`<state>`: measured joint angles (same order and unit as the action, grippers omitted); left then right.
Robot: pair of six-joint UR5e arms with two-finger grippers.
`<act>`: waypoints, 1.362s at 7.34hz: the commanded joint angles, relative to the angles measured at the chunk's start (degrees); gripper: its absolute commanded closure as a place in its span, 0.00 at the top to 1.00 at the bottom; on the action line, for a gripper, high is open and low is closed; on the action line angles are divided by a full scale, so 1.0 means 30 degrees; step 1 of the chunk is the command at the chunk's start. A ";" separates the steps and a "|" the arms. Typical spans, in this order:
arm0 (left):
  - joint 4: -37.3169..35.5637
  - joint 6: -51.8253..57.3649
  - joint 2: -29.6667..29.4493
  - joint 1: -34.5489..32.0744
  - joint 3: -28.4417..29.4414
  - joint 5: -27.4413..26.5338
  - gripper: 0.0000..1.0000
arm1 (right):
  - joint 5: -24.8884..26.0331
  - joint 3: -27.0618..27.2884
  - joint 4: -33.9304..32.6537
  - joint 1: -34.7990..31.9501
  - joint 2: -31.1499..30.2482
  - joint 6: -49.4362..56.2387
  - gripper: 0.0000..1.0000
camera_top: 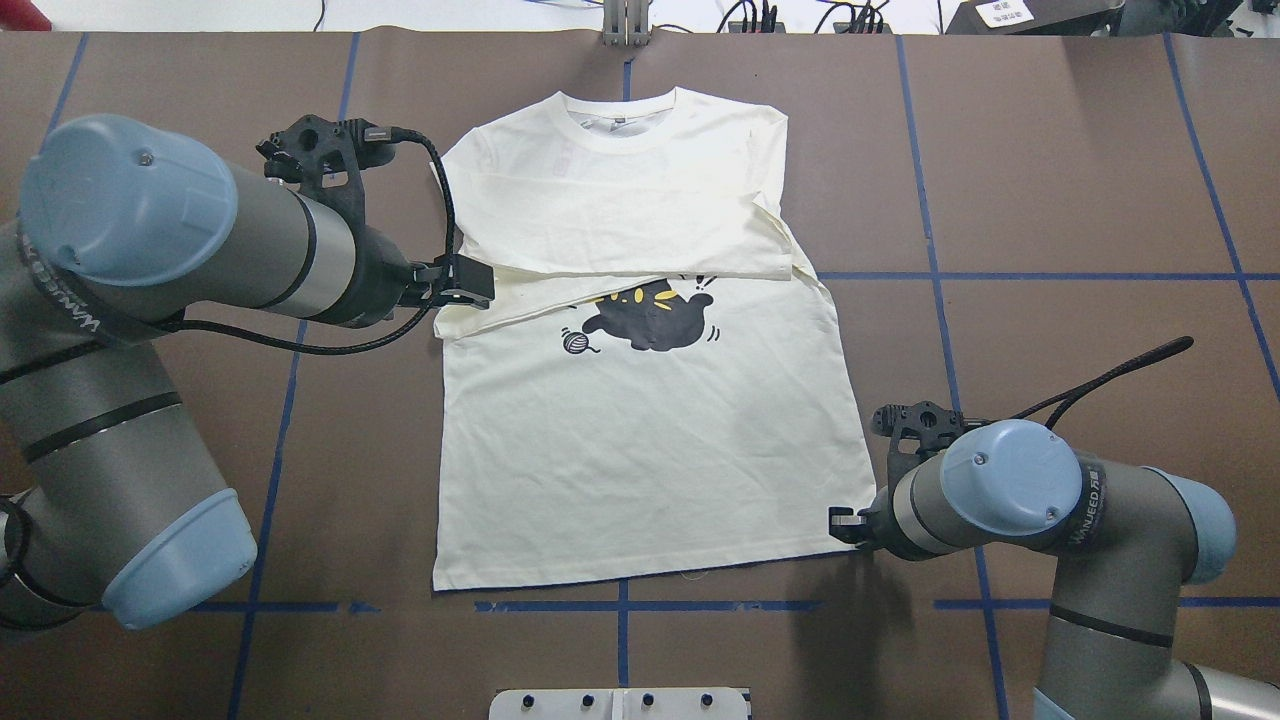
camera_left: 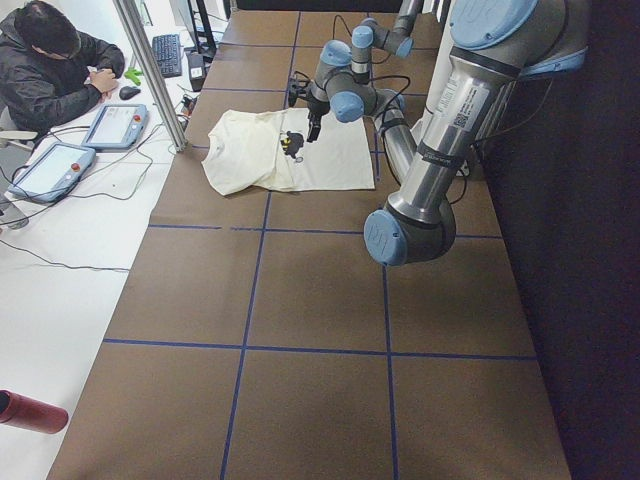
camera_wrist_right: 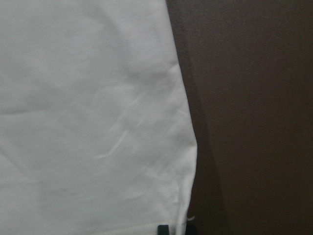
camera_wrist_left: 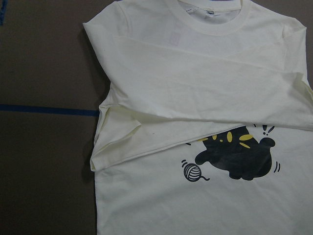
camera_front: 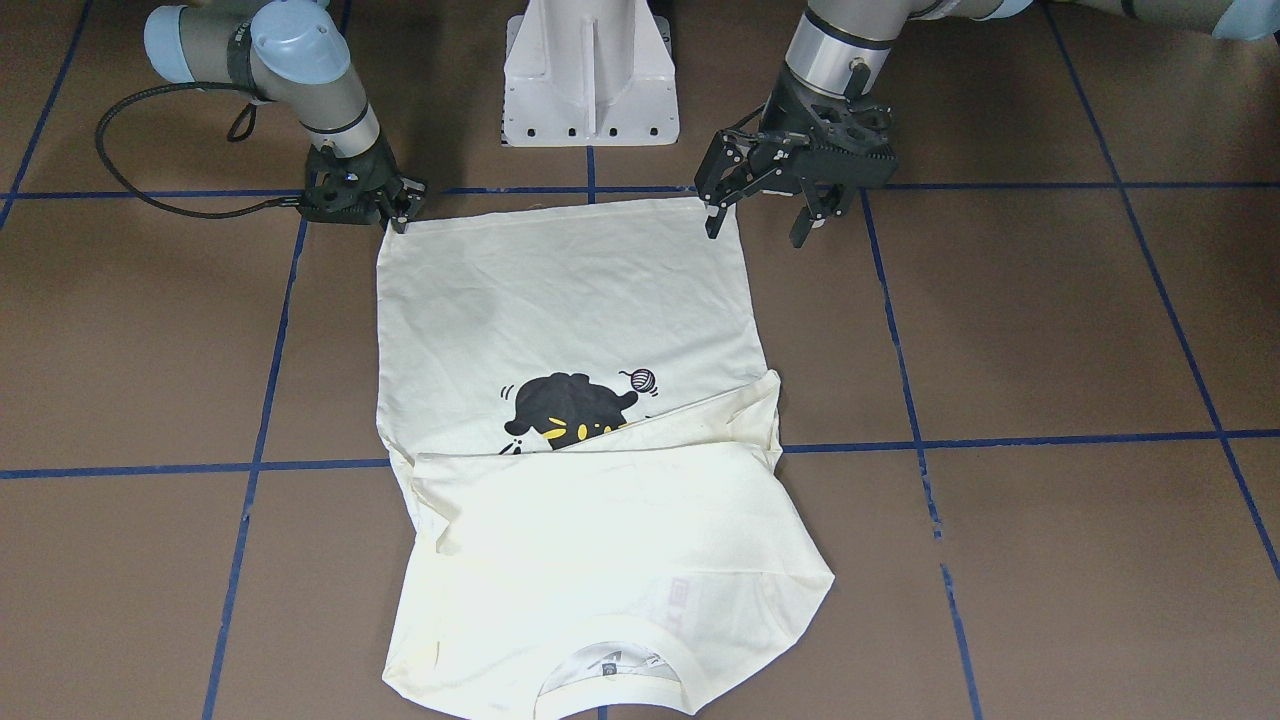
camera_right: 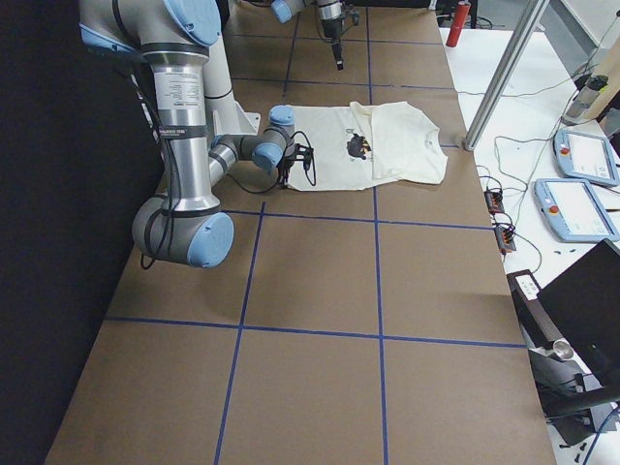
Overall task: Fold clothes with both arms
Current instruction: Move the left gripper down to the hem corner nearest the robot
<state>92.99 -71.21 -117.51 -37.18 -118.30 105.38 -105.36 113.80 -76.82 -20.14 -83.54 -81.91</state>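
Cream T-shirt (camera_top: 640,450) is lying flat on the brown table (camera_top: 1050,200), hem toward the robot and collar (camera_top: 620,135) at the far end. The sleeves are flopped across the chest, so they cover the top of the black cat print (camera_top: 650,320), and the little yarn ball (camera_top: 574,343) peeks out beside it. Left gripper (camera_front: 757,236) hangs high above the shirt's side with fingers spread wide and nothing in them, while the right gripper (camera_front: 403,212) sits low at one hem corner, and honestly I can't tell if it's pinching the fabric.
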 commanded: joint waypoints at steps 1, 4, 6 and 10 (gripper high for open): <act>-0.0001 -0.0022 0.0000 0.0000 0.0000 0.0000 1.00 | -0.0006 0.0093 -0.0029 -0.0171 -0.0013 0.0000 0.24; 0.0028 -0.0081 0.0000 0.0058 0.0059 0.0000 1.00 | -0.0006 0.0064 -0.0029 -0.0318 -0.0013 0.0000 0.18; -0.0001 -0.0110 0.0000 0.0088 0.0117 0.0000 1.00 | 0.0023 0.0093 -0.0117 -0.0318 -0.0013 0.0000 0.00; 0.2940 -0.4192 0.3944 0.2537 0.0059 -0.0175 1.00 | 0.0082 0.1378 -0.0117 -0.0726 0.0017 -0.0586 0.00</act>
<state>96.66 -77.31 -110.20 -33.49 -118.05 105.16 -104.91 116.36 -77.17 -21.69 -83.42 -83.47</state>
